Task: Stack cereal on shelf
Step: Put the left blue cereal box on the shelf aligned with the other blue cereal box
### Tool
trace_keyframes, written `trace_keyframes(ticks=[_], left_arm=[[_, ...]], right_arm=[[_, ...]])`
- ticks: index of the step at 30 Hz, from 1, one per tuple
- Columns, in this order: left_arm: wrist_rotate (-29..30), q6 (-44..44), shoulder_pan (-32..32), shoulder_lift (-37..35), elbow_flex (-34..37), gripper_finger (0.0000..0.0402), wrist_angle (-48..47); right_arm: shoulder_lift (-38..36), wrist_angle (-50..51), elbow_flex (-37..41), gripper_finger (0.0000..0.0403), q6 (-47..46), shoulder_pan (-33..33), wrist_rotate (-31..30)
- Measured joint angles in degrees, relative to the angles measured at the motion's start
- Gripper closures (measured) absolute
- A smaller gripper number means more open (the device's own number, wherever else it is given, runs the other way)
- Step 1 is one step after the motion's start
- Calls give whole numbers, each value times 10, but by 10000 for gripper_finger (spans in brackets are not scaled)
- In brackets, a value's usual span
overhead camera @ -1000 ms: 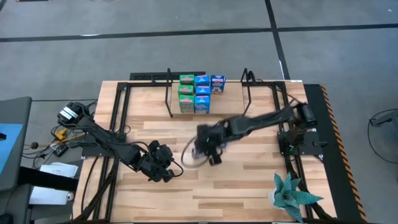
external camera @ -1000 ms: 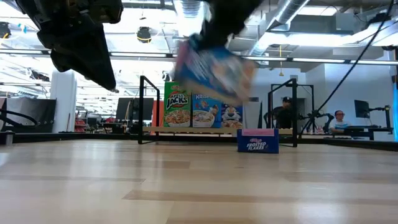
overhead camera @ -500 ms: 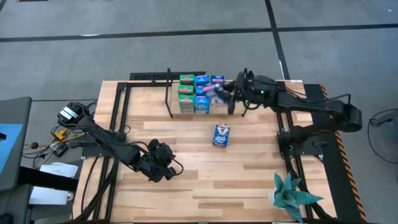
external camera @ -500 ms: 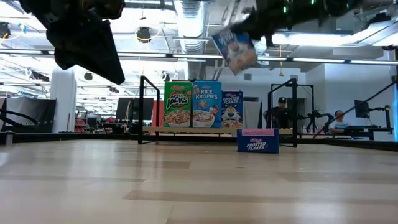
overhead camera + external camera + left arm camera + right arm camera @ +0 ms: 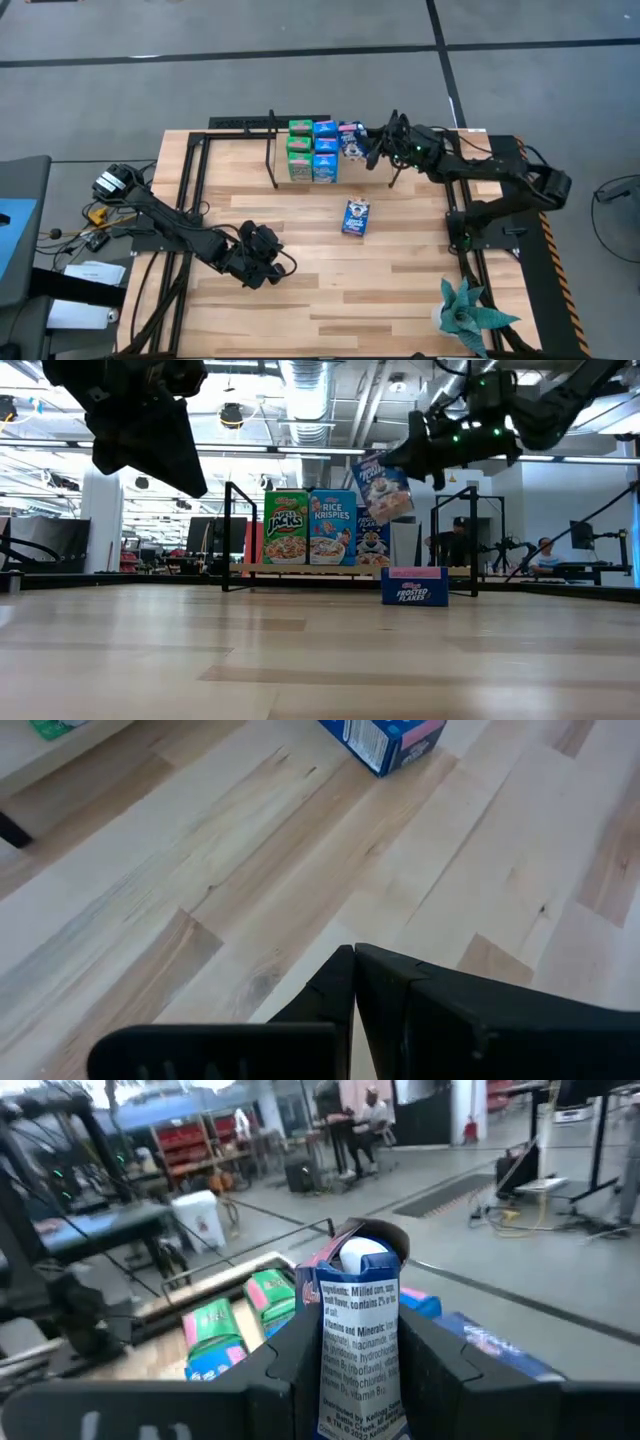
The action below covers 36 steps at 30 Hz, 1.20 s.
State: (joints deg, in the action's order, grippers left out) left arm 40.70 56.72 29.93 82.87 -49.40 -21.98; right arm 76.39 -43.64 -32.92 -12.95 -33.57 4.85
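Green, light blue and dark blue cereal boxes (image 5: 313,150) (image 5: 310,528) stand upright on the shelf (image 5: 300,568), a wooden board between black wire uprights at the table's far edge. My right gripper (image 5: 368,147) (image 5: 412,457) hangs over the shelf's right end, shut on a dark blue box (image 5: 351,140) (image 5: 381,487) (image 5: 360,1350). A second dark blue box (image 5: 355,216) (image 5: 414,586) (image 5: 385,738) lies flat on the tabletop at mid-table. My left gripper (image 5: 262,260) (image 5: 352,956) hovers shut and empty over the near-left tabletop. My right gripper pinches the dark blue box between its two fingers, one on each broad face, with the narrow ingredients panel (image 5: 338,1370) facing the wrist camera. The fingers (image 5: 290,1355) come in about level from the table's right. The box is lifted clear and tilted, above the standing boxes.
A small potted plant (image 5: 468,315) stands at the near right corner. Black frame rails (image 5: 190,190) run along both table sides. People sit in the room beyond the shelf (image 5: 460,540). Bare tabletop (image 5: 300,300) lies near and left of the lying box.
My right gripper has swung from mid-table toward the far edge and the shelf, carrying the dark blue box up and then slightly down, and has tipped up to about level. The box lying at mid-table stayed put.
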Motion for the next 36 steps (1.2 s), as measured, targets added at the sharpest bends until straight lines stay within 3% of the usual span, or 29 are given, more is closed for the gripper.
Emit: trace_keyframes(ticks=[7,11,15,19,22,24,27,31,36], left_arm=[[9,1,-1,0,0,402,0],[27,7,-4,0,0,401,8],[79,-18,-15,-2,0,401,91],[108,-134,-58,-47,0,401,233],[39,-226,-119,-107,-6,389,293],[-27,-267,-162,-139,-25,369,284],[-77,-326,-222,-166,-59,322,254],[-114,-395,-298,-156,-102,246,241],[-197,-372,-381,-104,-130,166,241]], right_arm=[[8,-122,61,269,-34,-36,12],[7,-126,69,269,-37,-48,17],[6,-142,69,269,-59,-48,57],[-15,-155,68,269,-72,-47,108],[-31,-144,68,269,-72,-43,117],[-41,-142,68,269,-68,-44,117],[-57,-137,68,269,-67,-43,118],[-83,-147,68,269,-67,-37,121],[-114,-157,66,269,-67,-22,126]])
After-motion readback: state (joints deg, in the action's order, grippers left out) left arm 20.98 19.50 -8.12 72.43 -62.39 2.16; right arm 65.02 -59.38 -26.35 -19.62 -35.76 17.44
